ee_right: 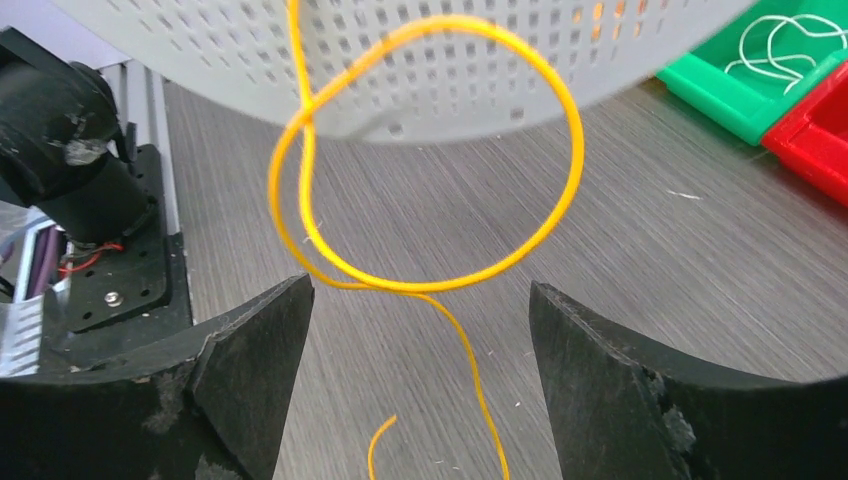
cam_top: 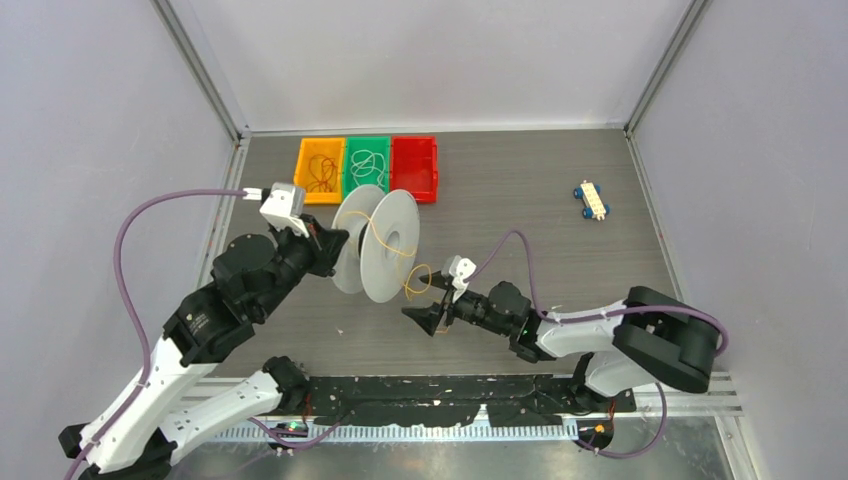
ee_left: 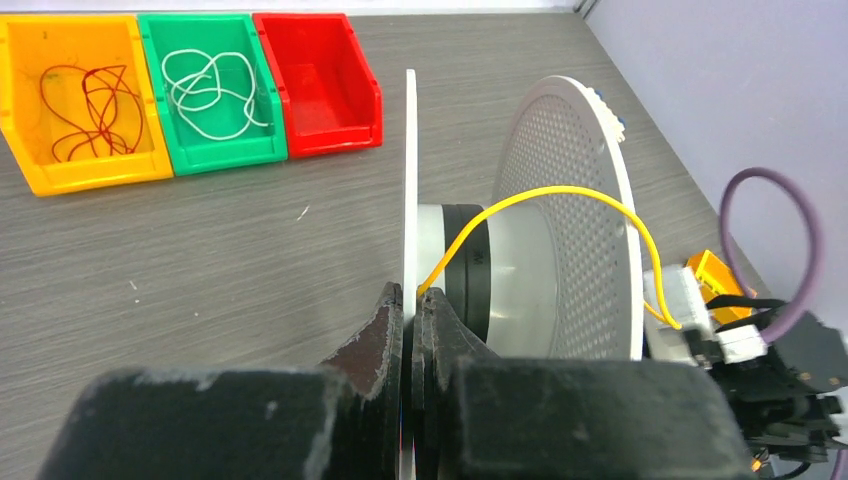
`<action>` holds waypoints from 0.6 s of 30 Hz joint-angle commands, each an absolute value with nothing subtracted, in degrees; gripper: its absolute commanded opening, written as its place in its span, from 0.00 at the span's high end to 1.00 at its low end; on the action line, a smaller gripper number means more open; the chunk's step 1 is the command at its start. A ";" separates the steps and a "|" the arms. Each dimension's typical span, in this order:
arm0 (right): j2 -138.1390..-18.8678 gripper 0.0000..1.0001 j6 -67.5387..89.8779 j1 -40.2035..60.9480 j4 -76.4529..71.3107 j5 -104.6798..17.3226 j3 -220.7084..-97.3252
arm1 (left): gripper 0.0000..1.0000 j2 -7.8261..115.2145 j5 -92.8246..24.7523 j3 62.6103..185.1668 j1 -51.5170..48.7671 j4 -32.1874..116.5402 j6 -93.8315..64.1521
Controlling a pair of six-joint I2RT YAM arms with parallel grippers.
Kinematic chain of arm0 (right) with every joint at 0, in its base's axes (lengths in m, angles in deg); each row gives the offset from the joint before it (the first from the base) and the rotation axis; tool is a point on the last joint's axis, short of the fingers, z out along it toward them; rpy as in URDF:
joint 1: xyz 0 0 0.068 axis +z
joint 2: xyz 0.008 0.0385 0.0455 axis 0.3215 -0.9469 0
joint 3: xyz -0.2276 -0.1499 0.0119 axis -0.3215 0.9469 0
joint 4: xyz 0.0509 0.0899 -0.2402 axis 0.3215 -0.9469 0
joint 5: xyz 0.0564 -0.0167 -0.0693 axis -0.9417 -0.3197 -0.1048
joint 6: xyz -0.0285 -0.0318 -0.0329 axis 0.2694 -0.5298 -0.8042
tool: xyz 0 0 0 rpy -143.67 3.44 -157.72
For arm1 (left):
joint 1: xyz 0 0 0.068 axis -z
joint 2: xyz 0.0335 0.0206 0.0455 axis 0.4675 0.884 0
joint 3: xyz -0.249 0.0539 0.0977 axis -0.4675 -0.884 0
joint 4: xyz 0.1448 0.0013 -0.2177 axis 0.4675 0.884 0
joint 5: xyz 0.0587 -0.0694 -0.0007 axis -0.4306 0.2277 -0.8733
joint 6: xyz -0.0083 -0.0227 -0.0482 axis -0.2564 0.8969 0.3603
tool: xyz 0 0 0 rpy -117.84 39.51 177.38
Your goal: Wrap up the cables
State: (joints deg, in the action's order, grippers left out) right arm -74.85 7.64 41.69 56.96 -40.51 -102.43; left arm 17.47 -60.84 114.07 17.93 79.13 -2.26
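A white spool [cam_top: 388,247] with two round flanges is held on edge above mid-table. The thin yellow-orange cable [cam_top: 392,247] runs from its hub over the right flange and curls into a loop [ee_right: 430,160] in the air by my right gripper. My left gripper [ee_left: 410,300] is shut on the spool's thin left flange [ee_left: 409,180], and the cable [ee_left: 560,192] leaves the hub right beside its fingertips. My right gripper [ee_right: 420,300] is open, with the cable loop hanging just ahead of its spread fingers [ee_right: 255,350] and the cable's tail passing between them; it touches nothing.
Three bins stand at the back: an orange bin [cam_top: 319,169] with dark-red wire, a green bin [cam_top: 367,165] with white wire, and a red bin [cam_top: 414,167]. A small toy car [cam_top: 591,200] lies at the right. Purple arm cables [cam_top: 520,250] arc above the table.
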 commanded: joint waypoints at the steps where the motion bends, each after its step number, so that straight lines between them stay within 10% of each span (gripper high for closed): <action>1: -80.88 0.15 6.43 42.15 71.82 -36.62 -101.43 | 1.00 15.16 -62.72 118.04 18.01 74.45 0.03; 6: -86.22 0.26 7.15 42.10 75.10 -34.39 -101.09 | 1.00 14.50 -62.79 118.99 18.01 74.93 0.22; 12: -86.65 0.89 10.63 42.14 75.20 -29.70 -98.02 | 1.00 14.97 -67.54 120.59 18.05 76.95 -3.75; 18: -67.77 0.95 11.57 42.11 63.47 -13.23 -93.06 | 1.00 20.07 -82.53 124.90 17.83 85.62 -12.85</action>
